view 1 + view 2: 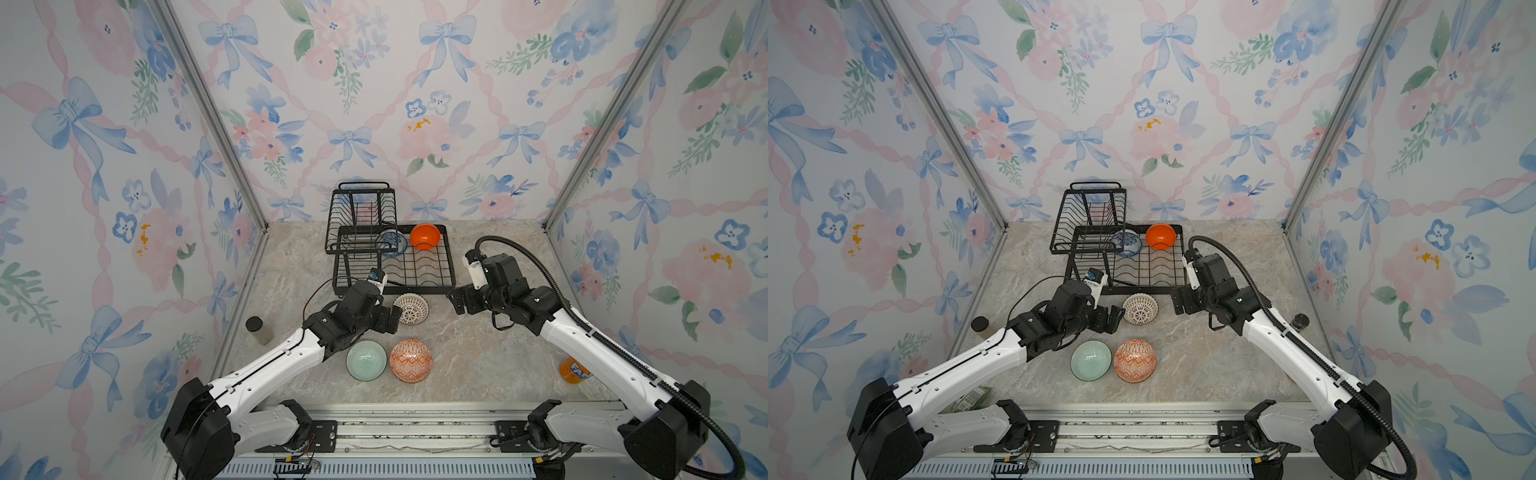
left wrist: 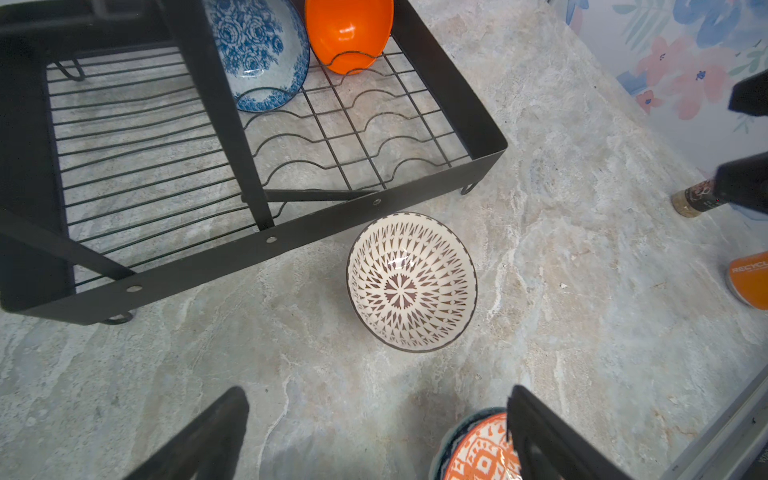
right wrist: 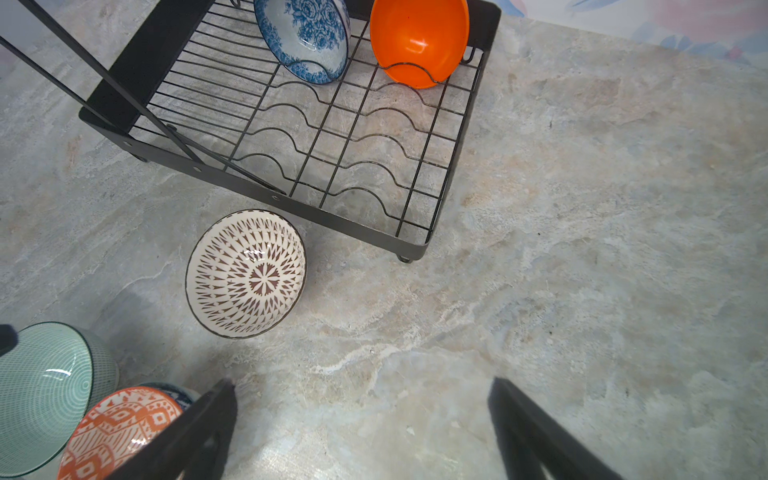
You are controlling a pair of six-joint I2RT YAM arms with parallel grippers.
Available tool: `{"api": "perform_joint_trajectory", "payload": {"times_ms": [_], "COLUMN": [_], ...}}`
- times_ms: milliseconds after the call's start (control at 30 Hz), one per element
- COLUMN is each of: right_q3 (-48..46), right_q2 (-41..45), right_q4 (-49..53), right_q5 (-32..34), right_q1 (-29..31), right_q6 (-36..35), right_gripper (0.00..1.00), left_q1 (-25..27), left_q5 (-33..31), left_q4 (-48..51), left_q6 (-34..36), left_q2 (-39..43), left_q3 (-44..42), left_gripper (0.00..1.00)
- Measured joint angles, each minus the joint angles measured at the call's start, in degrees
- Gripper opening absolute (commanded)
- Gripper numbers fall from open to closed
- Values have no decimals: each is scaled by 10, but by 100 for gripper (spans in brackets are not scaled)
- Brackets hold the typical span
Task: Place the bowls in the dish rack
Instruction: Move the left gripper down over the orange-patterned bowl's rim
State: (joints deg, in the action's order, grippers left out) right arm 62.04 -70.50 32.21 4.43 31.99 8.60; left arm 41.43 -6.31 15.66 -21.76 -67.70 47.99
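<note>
The black wire dish rack [image 1: 415, 289] stands at the back, with a blue-patterned bowl [image 1: 392, 243] and a plain orange bowl [image 1: 424, 236] propped on edge in its far slots. A white lattice bowl [image 2: 411, 282] sits on the counter just in front of the rack. Nearer the front are a pale green bowl [image 1: 366, 360] and an orange-white geometric bowl [image 1: 410, 360]. My left gripper [image 2: 378, 392] is open and empty just left of the lattice bowl. To the right of that bowl, my right gripper [image 3: 363, 384] hangs open over bare counter, by the rack's front right corner.
An orange soda can [image 1: 573, 370] stands at the right, partly behind the right arm. A dark-lidded jar [image 1: 258, 329] stands by the left wall and another jar [image 1: 1300, 321] by the right wall. Floral walls close in three sides.
</note>
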Motion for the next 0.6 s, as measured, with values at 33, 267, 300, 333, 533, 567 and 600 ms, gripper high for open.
{"api": "perform_joint_trajectory", "payload": {"times_ms": [33,267,300,333,533,567,600], "right_q3": [0,0,0,0,0,0,0], "right_q2": [0,0,0,0,0,0,-1], "right_q4": [0,0,0,0,0,0,0], "right_q5": [-1,-2,-3,-4,-7,-8,-9], "right_q1": [0,0,0,0,0,0,0], "right_q6": [0,0,0,0,0,0,0], "right_gripper": [97,97,97,97,97,97,97], "left_q1": [3,39,43,48,68,70,71], "left_q5": [1,33,38,43,58,58,60], "left_q4": [0,-6,-5,-5,3,7,12], "left_q6": [-1,-2,0,0,0,0,0], "left_q2": [-5,-11,-11,-12,-25,-29,-32], "left_q3": [0,-27,-33,-39,-56,-62,-66], "left_gripper": [93,81,80,79,74,73,71]}}
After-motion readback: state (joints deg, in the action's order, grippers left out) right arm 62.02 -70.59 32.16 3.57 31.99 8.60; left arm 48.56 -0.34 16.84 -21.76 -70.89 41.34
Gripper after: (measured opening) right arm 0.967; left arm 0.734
